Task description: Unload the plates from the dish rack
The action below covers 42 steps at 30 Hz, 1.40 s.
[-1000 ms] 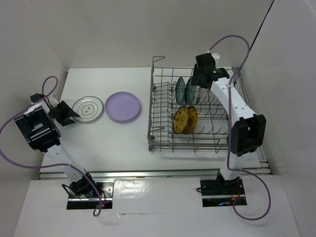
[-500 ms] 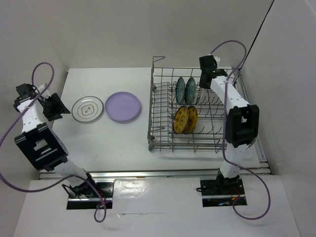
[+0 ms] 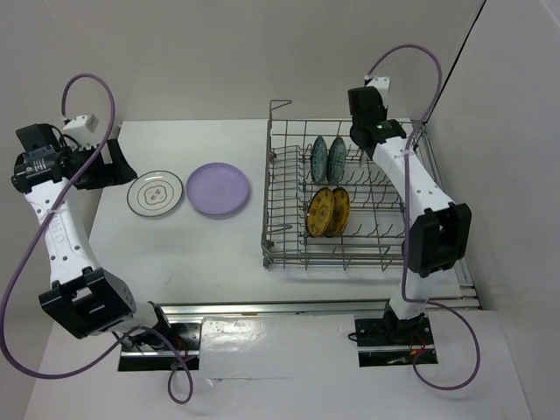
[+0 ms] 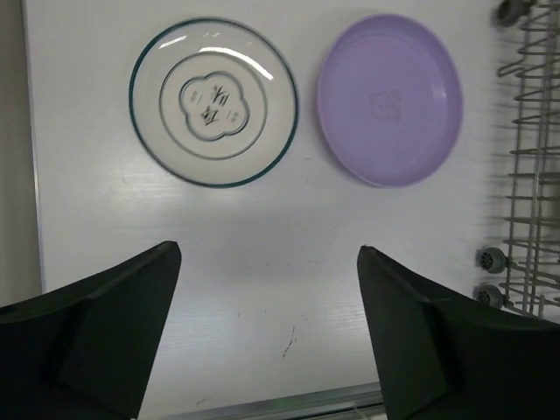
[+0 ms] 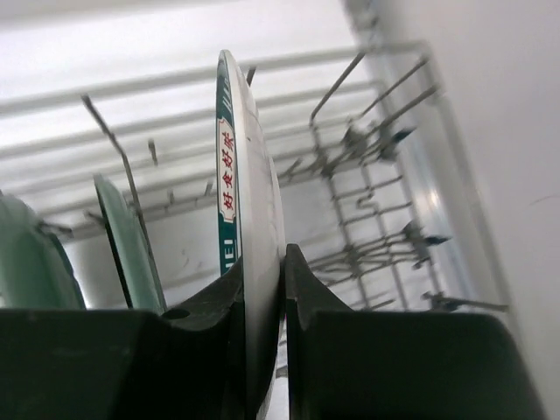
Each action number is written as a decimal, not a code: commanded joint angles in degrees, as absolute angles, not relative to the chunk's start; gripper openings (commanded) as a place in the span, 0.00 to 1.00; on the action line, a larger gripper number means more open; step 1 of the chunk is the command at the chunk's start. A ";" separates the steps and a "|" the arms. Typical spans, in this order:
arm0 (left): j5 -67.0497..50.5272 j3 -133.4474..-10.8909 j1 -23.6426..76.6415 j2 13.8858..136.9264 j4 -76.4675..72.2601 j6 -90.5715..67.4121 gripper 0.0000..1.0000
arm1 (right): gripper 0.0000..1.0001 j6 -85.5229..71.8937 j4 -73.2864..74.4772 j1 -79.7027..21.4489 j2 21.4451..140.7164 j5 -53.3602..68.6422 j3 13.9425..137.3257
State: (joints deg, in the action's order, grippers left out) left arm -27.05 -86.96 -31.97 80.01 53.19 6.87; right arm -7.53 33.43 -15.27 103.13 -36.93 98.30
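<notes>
Plates partly unloaded from the dish rack (image 3: 289, 236). Two already flat on the counter (image 3: 201, 254) to the rack's left, side by side and just apart: a white plate with a dark rim (image 3: 156, 193) and a lavender plate (image 3: 218, 188). Upright among the tines in the overhead view: a pair of teal plates (image 3: 319, 159) in the far row and a pair of yellow-gold plates (image 3: 321, 213) in the nearer row. Right jaws pinching the rim of another white dark-rimmed plate (image 5: 254, 201), upright and edge-on at the rack's far right side, with lettering on its rim band. Hidden under the arm in the overhead view; impossible to tell whether clear of the tines yet. Left jaws spread wide and empty, hanging above the counter's left side, near the two plates lying there. No second lavender plate in sight anywhere. By judgement, under halfway: two out, one in hand, at least four to go.
</notes>
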 commanded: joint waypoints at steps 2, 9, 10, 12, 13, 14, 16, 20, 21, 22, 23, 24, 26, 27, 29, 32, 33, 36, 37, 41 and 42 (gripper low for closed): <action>-35.93 -93.59 -28.84 77.43 57.74 10.46 1.00 | 0.00 -2.73 25.66 -16.95 93.53 -44.03 104.32; -55.44 -97.03 -24.44 81.03 59.77 12.22 1.00 | 0.00 -10.61 21.55 -26.98 81.14 -21.32 95.82; -56.50 -97.03 -23.65 81.64 58.90 12.22 1.00 | 0.00 -13.42 19.88 -26.98 79.73 -10.39 93.80; -55.47 -98.17 -19.35 82.43 58.28 11.51 1.00 | 0.00 -19.82 12.60 -28.03 77.09 3.52 87.75; -54.59 -98.17 -17.33 83.22 58.27 11.51 1.00 | 0.00 -21.34 9.70 -28.99 77.08 6.74 86.15; -53.62 -98.87 -13.66 83.23 57.49 11.51 1.00 | 0.00 -22.49 4.71 -31.35 77.08 9.64 84.91; -53.09 -98.18 -11.26 83.75 55.13 9.85 1.00 | 0.00 -24.17 1.16 -33.65 80.49 16.74 84.11; -51.25 -97.65 -6.86 84.90 52.74 6.42 1.00 | 0.00 -25.40 -3.50 -39.71 87.26 18.98 85.61; -51.24 -97.65 -6.86 84.90 52.73 5.89 1.00 | 0.00 -25.40 -4.12 -40.42 88.23 18.98 86.39; -52.72 -97.65 -6.86 85.42 52.04 5.89 1.00 | 0.00 -25.40 -4.13 -40.95 89.11 19.94 87.35; -52.73 -97.65 -6.86 85.43 52.03 5.89 1.00 | 0.00 -25.40 -4.13 -40.96 90.08 20.65 87.89; -52.73 -97.04 -6.25 85.43 51.42 5.37 1.00 | 0.00 -25.40 -4.13 -41.65 91.83 20.65 89.11; -53.26 -97.03 -6.24 86.04 51.42 5.36 1.00 | 0.00 -25.40 -5.35 -42.45 92.46 21.44 89.12; -52.30 -95.73 -5.54 86.04 50.72 5.36 1.00 | 0.00 -26.10 -6.06 -42.97 92.98 21.97 89.12; -50.02 -94.66 -4.83 86.74 50.10 5.89 1.00 | 0.00 -26.10 -7.46 -42.98 93.60 23.28 88.51; -48.25 -93.87 -4.83 88.15 50.10 5.89 0.96 | 0.00 -27.33 -7.47 -42.98 94.13 23.82 88.51; -48.25 -93.26 -4.83 88.15 50.10 5.89 0.93 | 0.00 -27.33 -8.08 -42.98 94.13 23.82 88.51; -48.25 -92.20 -4.83 88.15 49.48 5.89 0.82 | 0.00 -27.33 -8.78 -42.98 94.65 25.91 88.51; -48.25 -92.20 -4.83 88.76 49.48 5.89 0.75 | 0.00 -27.33 -9.31 -42.98 95.27 26.45 88.51; -51.50 -92.90 -5.44 88.77 52.12 7.38 0.07 | 0.00 -27.33 -7.56 -42.98 97.29 27.33 90.43; -51.50 -92.90 -5.45 88.77 52.64 7.38 0.00 | 0.00 -27.33 -7.56 -42.98 98.08 26.64 90.44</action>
State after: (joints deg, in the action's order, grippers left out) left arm -56.86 -92.36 -6.33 88.12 54.00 8.10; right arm -25.80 -0.82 -40.14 97.65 26.41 86.08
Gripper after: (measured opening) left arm 0.139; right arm 0.216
